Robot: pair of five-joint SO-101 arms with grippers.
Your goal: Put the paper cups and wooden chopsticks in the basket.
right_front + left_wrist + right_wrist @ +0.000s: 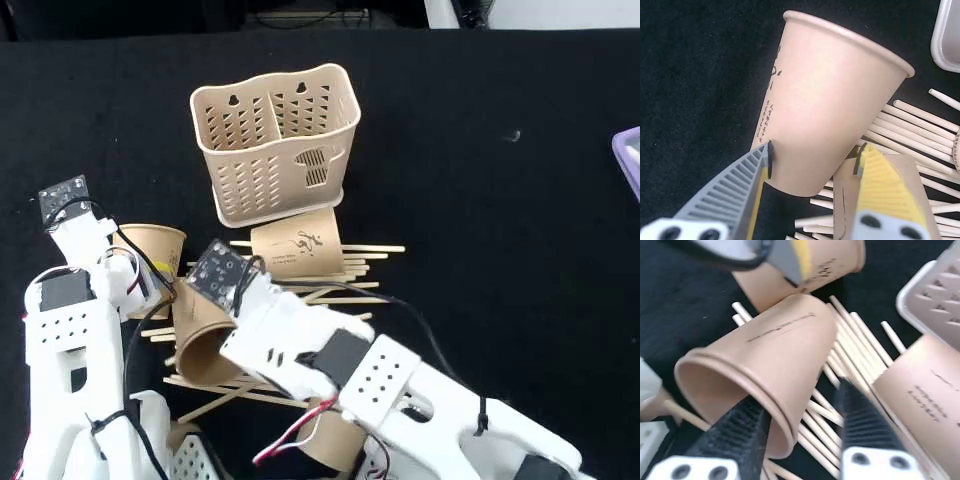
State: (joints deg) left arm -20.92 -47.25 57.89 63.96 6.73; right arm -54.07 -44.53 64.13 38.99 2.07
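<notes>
- Nearest the lens, the white right arm (400,390) comes in over the near edge of the black worktop (520,320). The right gripper (797,395) is about half open, its black fingers (740,432) on either side of a tan paper cup on its side (765,350). The cup's mouth faces the wrist. Whether the pads touch it cannot be told.
- Beside it, near the left edge, the white left arm (65,340) holds the left gripper (815,147) apart around the base of a second tan paper cup (830,100). The grey finger (747,175) touches the wall, and the yellow finger (877,180) stands just clear. The mouth points away from the gripper.
- A spill of pale wooden chopsticks (375,248) lies flat under and between the cups, tips fanned toward the right. It is well apart from the right edge.
- A third tan paper cup (297,245) lies on the sticks just in front of the basket's base. A fourth tan paper cup (335,440) sits by the near edge, partly under the right arm.
- The beige perforated plastic basket (270,170) stands upright toward the far edge, split into two compartments, well apart from all four edges.
- A pale purple object (630,160), cut by the frame, sits at the right edge, well apart from the basket.
- Beyond the far edge, a white surface (560,12) shows by the right corner.
</notes>
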